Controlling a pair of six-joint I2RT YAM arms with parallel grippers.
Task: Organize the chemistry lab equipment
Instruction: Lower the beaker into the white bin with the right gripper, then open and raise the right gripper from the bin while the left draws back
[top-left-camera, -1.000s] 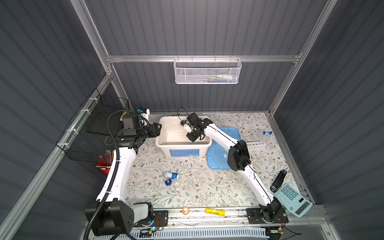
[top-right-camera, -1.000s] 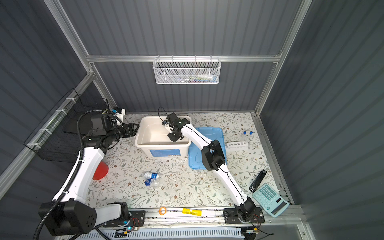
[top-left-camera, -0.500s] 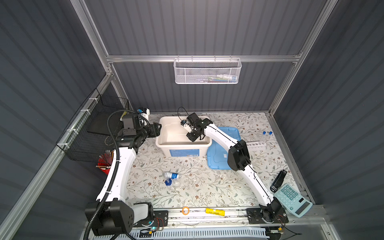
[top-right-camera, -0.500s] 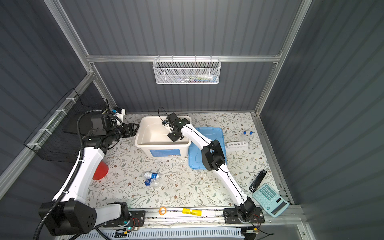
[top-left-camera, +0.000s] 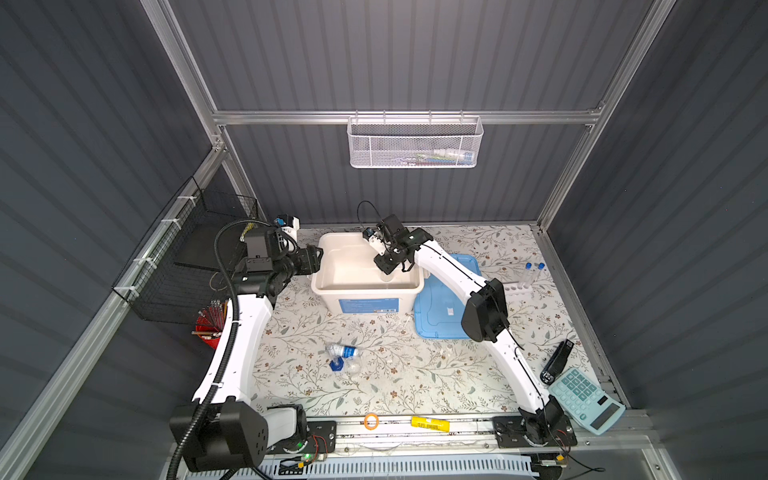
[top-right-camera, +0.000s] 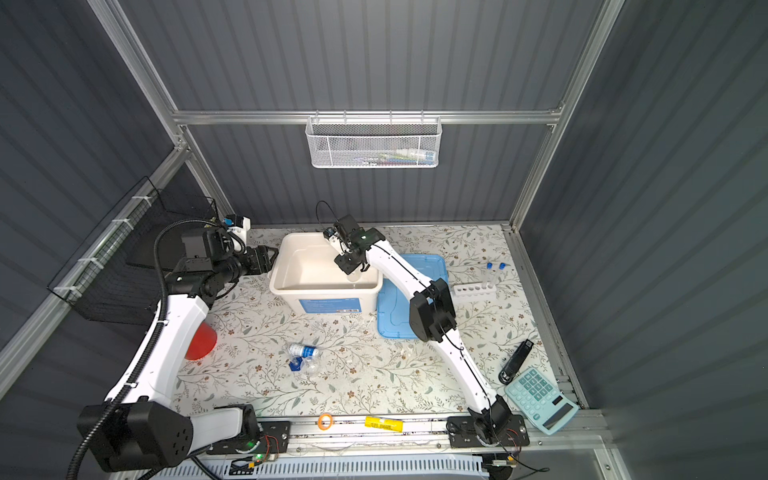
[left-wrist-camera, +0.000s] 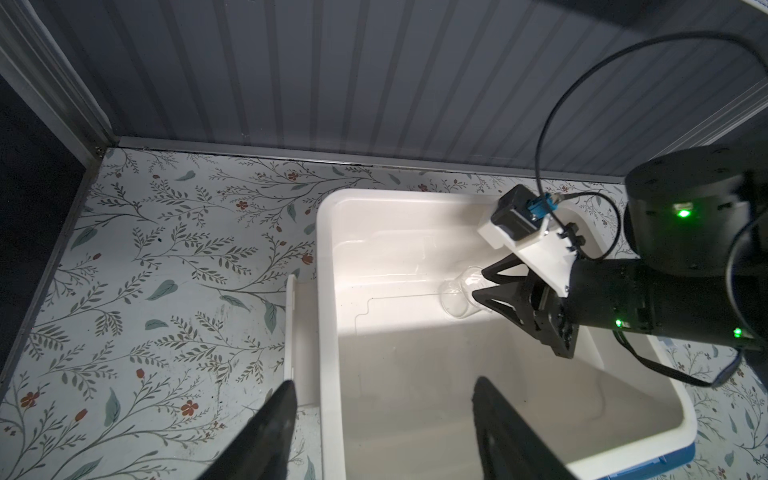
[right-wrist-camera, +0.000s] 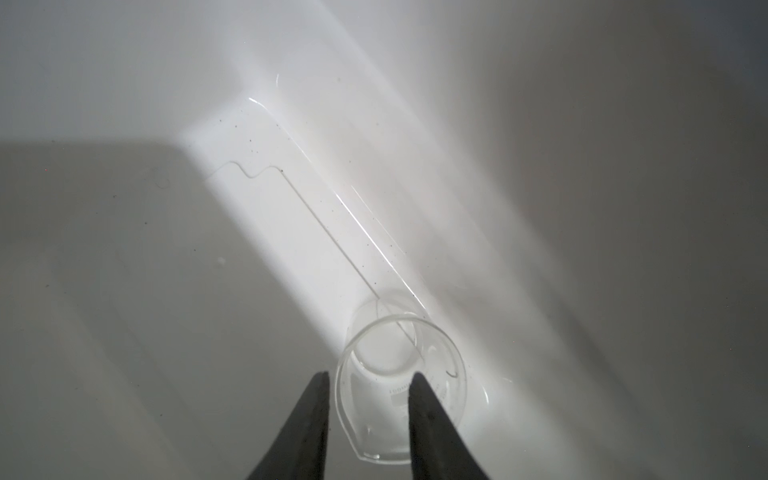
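White bin (left-wrist-camera: 328, 257) held one small clear beaker (right-wrist-camera: 395, 353), mouth tipped toward the right arm; its near wall sat between the right fingers (right-wrist-camera: 307, 419), parted, pinching nothing; left fingers (left-wrist-camera: 266, 432), likewise parted and empty, stood farther off at the bin's rim.

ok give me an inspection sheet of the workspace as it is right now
surface: floral cover, no spill seen
job's things: clear beaker inside white bin; white bottle lying loose mid-table; two blue-capped tubes upright at white rack
clutter: calculator, red cup, orange ring, blue lid beside bin
grippers: left jaws open near the bin's rim; right jaws open, beaker's rim between them
cables: black loop above right wrist; hose along left arm
surroundings: white mesh basket on back wall, black wire basket at left
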